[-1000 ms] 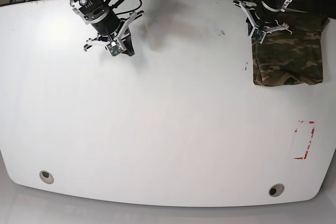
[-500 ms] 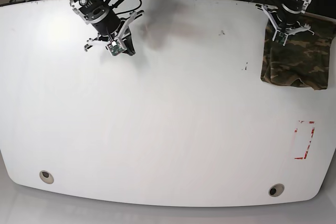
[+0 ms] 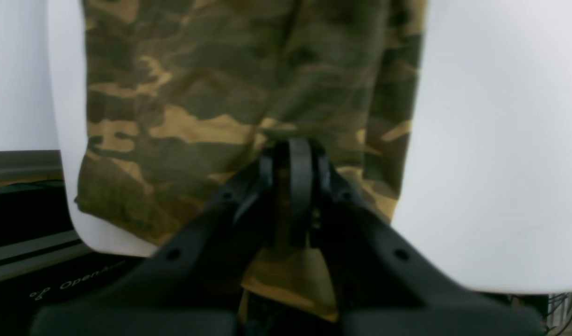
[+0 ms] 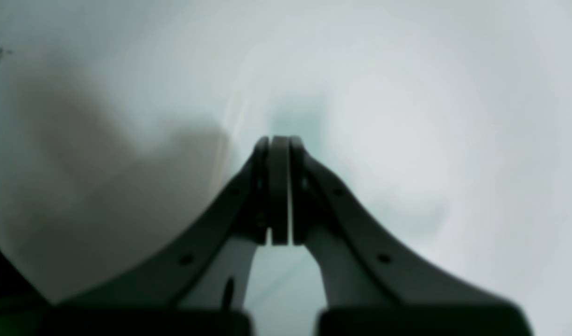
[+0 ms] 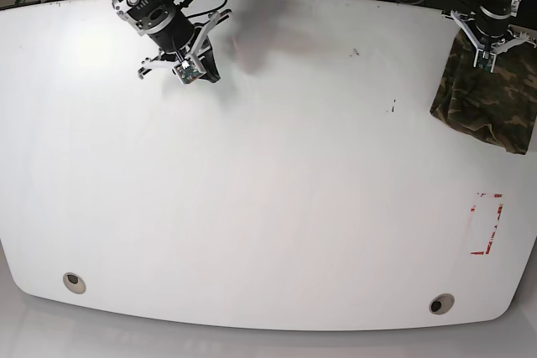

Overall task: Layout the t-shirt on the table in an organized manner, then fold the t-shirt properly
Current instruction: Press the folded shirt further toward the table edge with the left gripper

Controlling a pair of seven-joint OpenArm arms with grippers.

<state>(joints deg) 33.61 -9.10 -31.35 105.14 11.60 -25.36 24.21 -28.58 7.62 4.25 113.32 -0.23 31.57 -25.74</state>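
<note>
t-shirt [image 3: 248, 84] pinched in closed left pincer [image 3: 293, 154]; right pincer [image 4: 278, 149] closed, empty.

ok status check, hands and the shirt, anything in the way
Left hand shut on the t-shirt, at the table far corner, cloth partly over the edge. Right hand shut, empty, above bare table. Nothing in the way.

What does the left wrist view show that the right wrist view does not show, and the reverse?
Only the left wrist view shows the soft camouflage-print t-shirt, with the left gripper, jaws shut, pinching its cloth near the table's edge. Only the right wrist view shows the right gripper, jaws shut on nothing, above bare surface with a small dark speck. Both show the glossy white table and a pair of closed black jaws.
</note>
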